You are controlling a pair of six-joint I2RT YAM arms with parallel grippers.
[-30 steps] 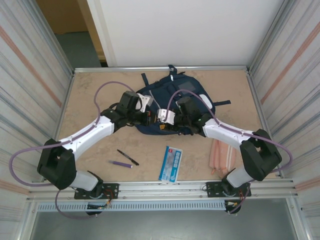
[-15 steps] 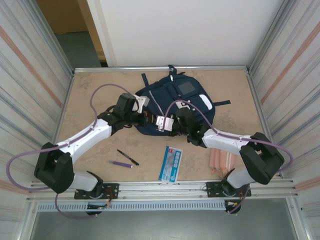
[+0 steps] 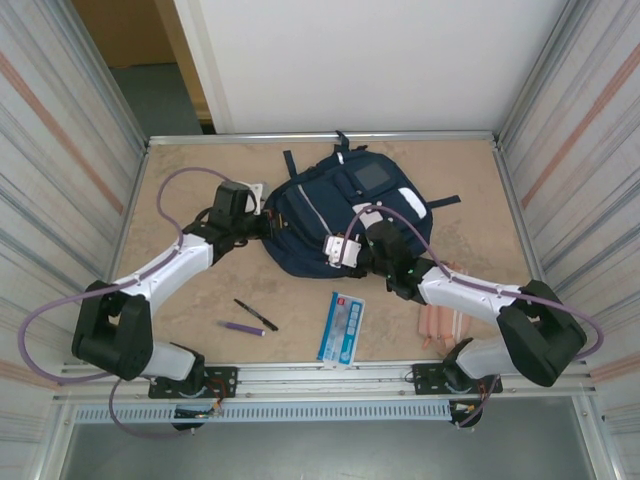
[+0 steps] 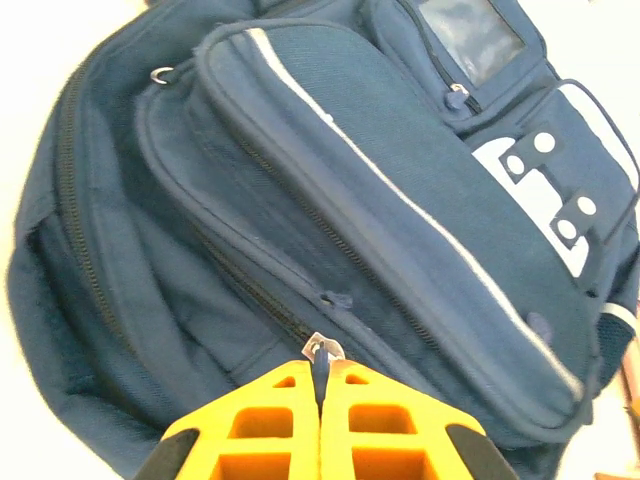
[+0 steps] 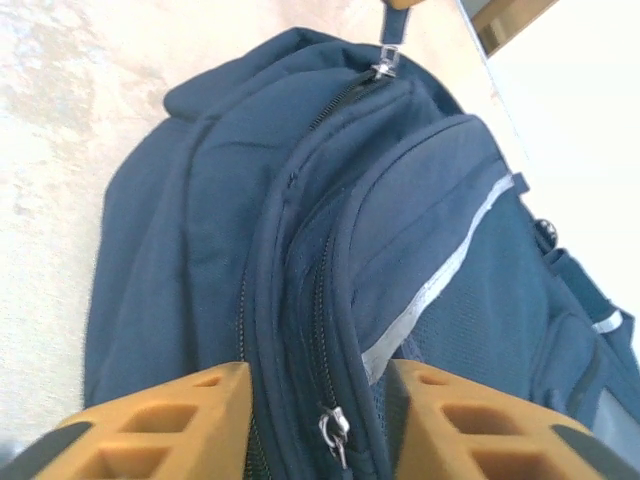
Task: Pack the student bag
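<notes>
At the left of the overhead frame, your left gripper is sliding from the backpack's middle out to its left edge, jaws clamped on a zipper pull and dragging it along. The backpack is lying at upper centre. Just right of centre, your right gripper is shifting down to the lower rim, fingers half-spread astride a seam; whether it is pinching is unclear. The zip appears to be travelling, so loading is probably waiting.

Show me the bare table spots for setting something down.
Free: the tan table right of the navy fabric backpack, and its far-left corner. Crowded: the near edge, with black pen, purple marker, blue-white packet, pink pencil case.
</notes>
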